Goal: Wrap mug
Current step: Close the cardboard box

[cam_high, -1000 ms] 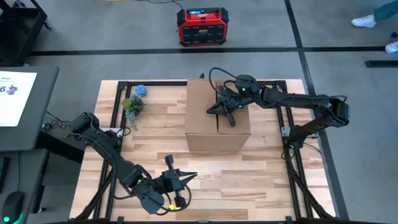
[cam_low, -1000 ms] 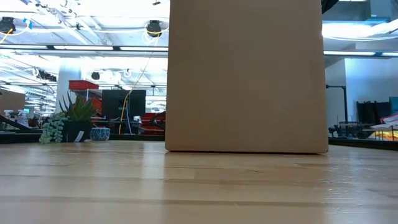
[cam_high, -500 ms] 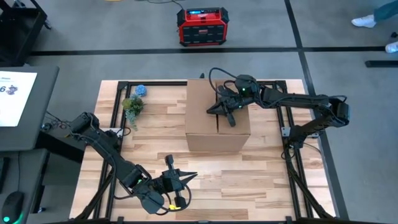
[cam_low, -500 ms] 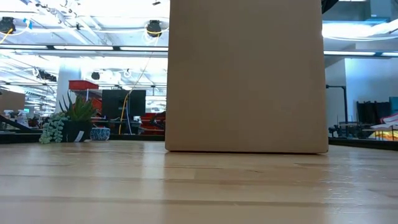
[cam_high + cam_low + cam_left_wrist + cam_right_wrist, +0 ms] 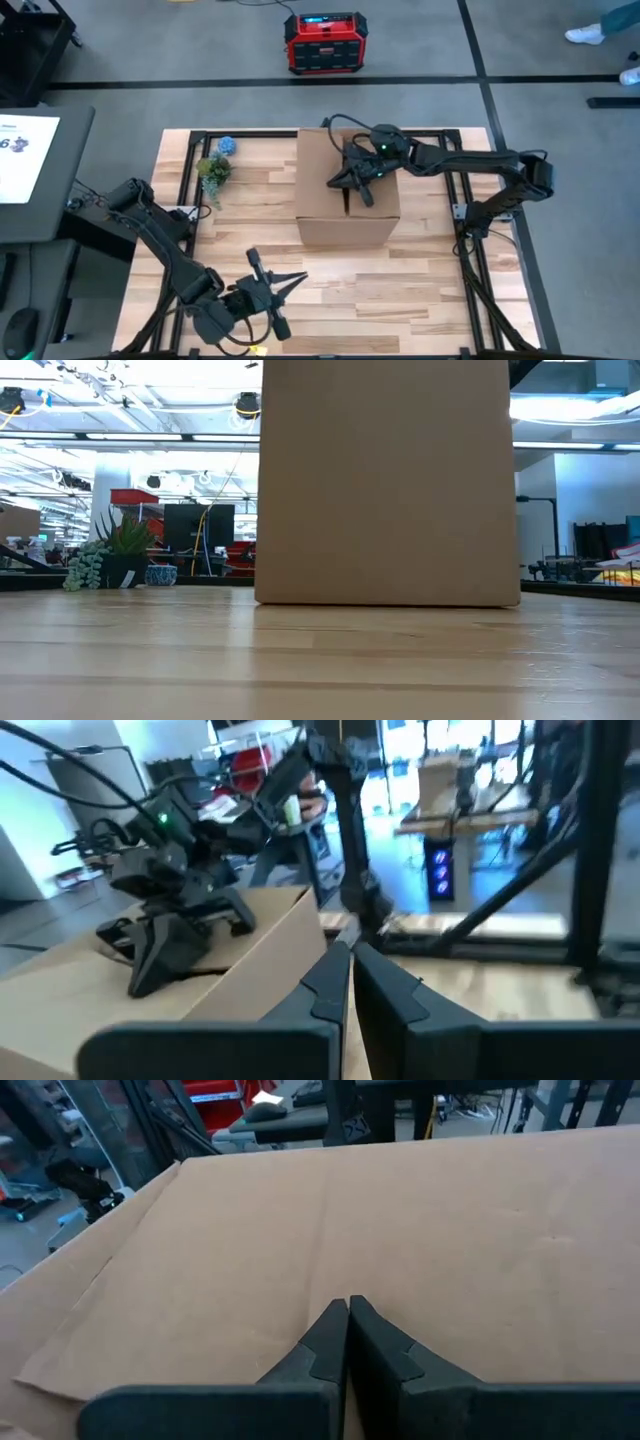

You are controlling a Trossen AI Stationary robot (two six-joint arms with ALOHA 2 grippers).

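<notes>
The right gripper [image 5: 352, 186] has its two dark fingers [image 5: 340, 1338] pressed together with nothing between them, tips down on the flat top of the cardboard box [image 5: 348, 187], near the seam where the top flaps meet. From there the right arm [image 5: 470, 160] runs back across the box's far right corner to its base at the right edge of the table [image 5: 400, 290]. The box stands closed and upright at the middle of the table, slightly toward the far side; in the low view it fills the centre as a plain brown wall [image 5: 385, 480] resting on the wood. The left gripper [image 5: 278, 290] is well apart from it, above the near part of the table left of centre, its fingers [image 5: 335, 982] also closed together and holding nothing, pointed toward the box; its wrist view looks past them at the box's near corner [image 5: 265, 955] with the right gripper [image 5: 170, 935] sitting on top. The left arm [image 5: 160, 235] reaches back to the table's left edge. A small potted plant [image 5: 213, 170] and a little blue object [image 5: 227, 145] sit at the far left corner of the table. No mug shows in any view. On the floor beyond the table stands a red and black case [image 5: 323, 43].
</notes>
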